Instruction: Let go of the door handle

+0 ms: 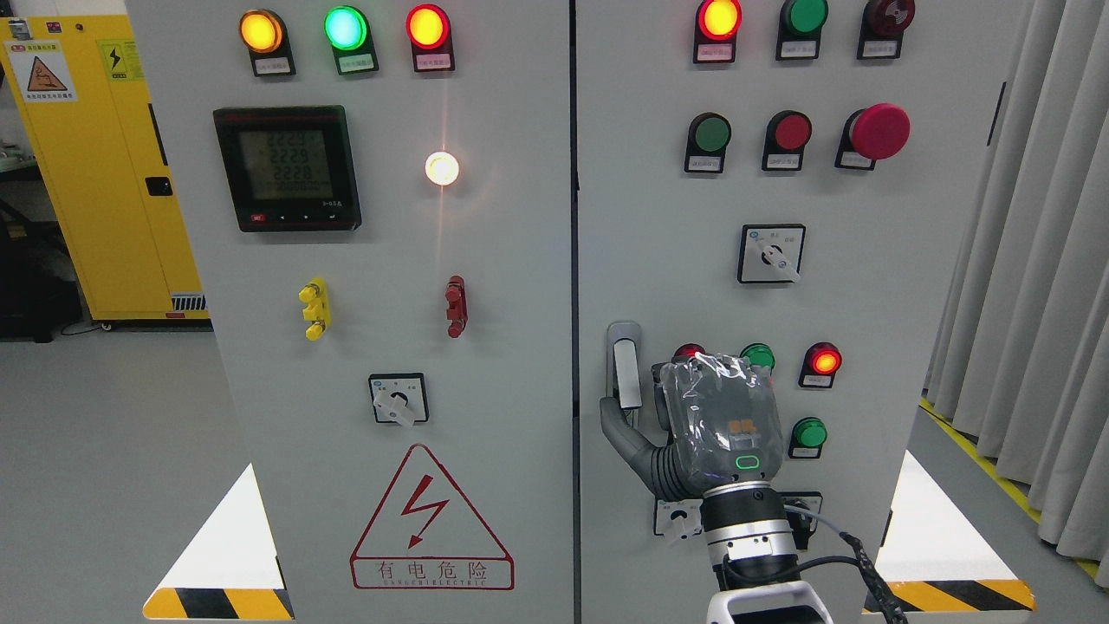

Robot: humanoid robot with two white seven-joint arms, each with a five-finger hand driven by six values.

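The grey lever door handle (pixel 625 364) stands upright at the left edge of the right cabinet door (pixel 658 217). My right hand (pixel 643 409), wrapped in clear plastic, is just right of and below it, with the back of the palm towards the camera. Its thumb (pixel 617 423) is spread out to the left and reaches under the handle's lower end. The other fingers are mostly hidden behind the palm and do not wrap the lever, so the hand is open. The left arm is out of view.
Round buttons (pixel 821 360) and a rotary switch (pixel 678 518) sit close around the hand. The left door (pixel 520 364) carries a meter (pixel 287 168), lamps and a warning triangle. A yellow cabinet (pixel 95 165) stands at the far left and grey curtains (pixel 1031 260) hang at the right.
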